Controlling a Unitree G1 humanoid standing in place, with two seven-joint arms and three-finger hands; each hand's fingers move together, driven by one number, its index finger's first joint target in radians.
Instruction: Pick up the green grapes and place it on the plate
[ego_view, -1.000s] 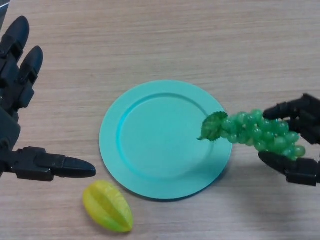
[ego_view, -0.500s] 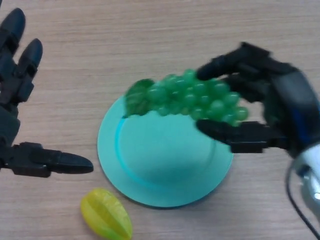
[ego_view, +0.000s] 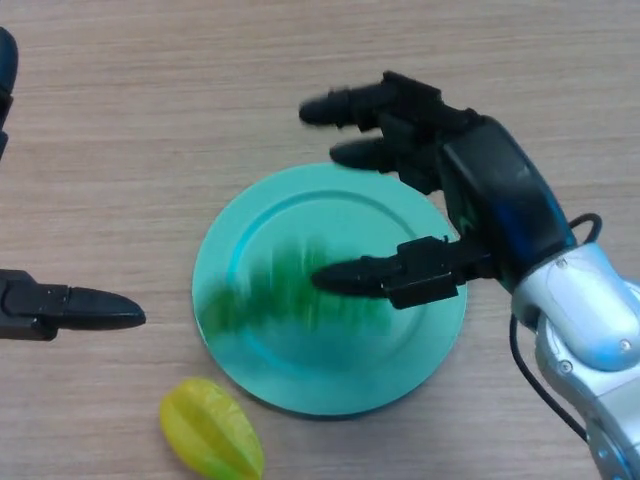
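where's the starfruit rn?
In the head view the yellow starfruit lies on the table at the bottom left, just off the lower-left rim of the teal plate, below the left hand.

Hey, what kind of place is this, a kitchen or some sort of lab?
Probably a robot test bench, not a kitchen. A bare wooden table holds just a teal plate, green grapes falling towards it, and a yellow starfruit, likely props, between the robot's right hand and left hand.
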